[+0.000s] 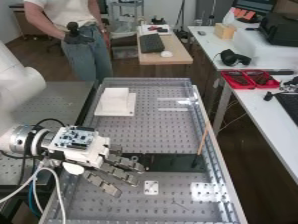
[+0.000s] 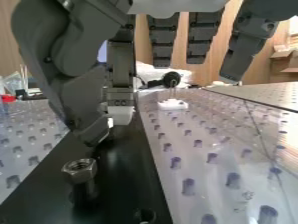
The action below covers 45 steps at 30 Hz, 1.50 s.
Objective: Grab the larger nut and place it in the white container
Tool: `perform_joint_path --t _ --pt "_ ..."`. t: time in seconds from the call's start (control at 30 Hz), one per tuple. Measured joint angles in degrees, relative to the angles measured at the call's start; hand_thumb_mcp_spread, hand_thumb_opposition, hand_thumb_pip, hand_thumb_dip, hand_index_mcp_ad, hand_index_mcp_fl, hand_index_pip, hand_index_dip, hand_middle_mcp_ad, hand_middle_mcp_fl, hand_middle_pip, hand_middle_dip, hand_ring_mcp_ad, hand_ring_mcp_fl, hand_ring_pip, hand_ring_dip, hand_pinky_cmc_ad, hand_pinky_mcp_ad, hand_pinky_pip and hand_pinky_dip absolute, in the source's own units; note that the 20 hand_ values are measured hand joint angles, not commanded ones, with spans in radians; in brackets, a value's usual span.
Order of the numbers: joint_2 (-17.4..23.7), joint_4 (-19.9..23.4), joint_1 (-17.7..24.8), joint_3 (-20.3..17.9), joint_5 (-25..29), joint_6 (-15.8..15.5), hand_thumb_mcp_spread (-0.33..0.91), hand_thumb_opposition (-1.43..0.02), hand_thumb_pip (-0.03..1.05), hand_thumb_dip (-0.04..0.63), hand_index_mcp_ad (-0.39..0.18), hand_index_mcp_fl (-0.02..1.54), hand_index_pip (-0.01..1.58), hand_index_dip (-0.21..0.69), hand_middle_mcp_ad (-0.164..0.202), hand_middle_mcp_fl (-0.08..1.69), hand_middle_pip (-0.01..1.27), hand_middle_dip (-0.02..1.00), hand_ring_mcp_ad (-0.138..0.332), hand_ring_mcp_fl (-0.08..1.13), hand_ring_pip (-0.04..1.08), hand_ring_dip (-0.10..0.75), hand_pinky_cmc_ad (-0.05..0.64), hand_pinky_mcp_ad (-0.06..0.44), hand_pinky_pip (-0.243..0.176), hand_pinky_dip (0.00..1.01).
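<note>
In the high view the hand (image 1: 114, 169) is over the near part of the perforated bench, beside the black strip, its fingers extended. The wrist view shows the hand (image 2: 121, 82) open, with thumb and nearest finger close together and nothing visible between them. A metal hex nut (image 2: 80, 170) sits on top of an upright dark post on the black strip, below and apart from the thumb tip. Another small round part (image 2: 145, 216) is partly cut off; I cannot tell whether it is a nut. A white box-like container (image 1: 115, 95) stands on the bench's far part in the high view.
The black strip (image 1: 169, 163) crosses the bench, with a thin brown stick (image 1: 203, 139) standing by its right end. A small white plate (image 1: 151, 187) lies near the fingers. A raised metal rail (image 1: 214, 150) runs along the bench's right side.
</note>
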Motion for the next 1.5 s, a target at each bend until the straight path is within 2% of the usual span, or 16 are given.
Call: perform_joint_path --t 0.33,0.4,1.5 --pt "0.06 -0.61 0.35 0.13 -0.01 0.12 0.35 -0.88 0.77 0.192 -0.168 0.19 1.53 0.037 0.072 0.0 0.13 0.23 0.148 0.0 0.11 0.15 0.365 0.314 -0.091 0.52" --pt "0.05 -0.52 0.31 0.09 -0.08 0.11 0.35 -0.88 0.77 0.19 -0.171 0.19 1.52 0.033 0.072 0.0 0.13 0.23 0.148 0.0 0.11 0.15 0.346 0.311 -0.091 0.52" --pt "-0.13 0.42 0.01 -0.23 -0.71 0.23 0.35 -0.88 0.79 0.188 -0.176 0.17 1.53 0.012 0.072 0.0 0.13 0.23 0.148 0.0 0.11 0.15 0.346 0.302 -0.094 0.54"
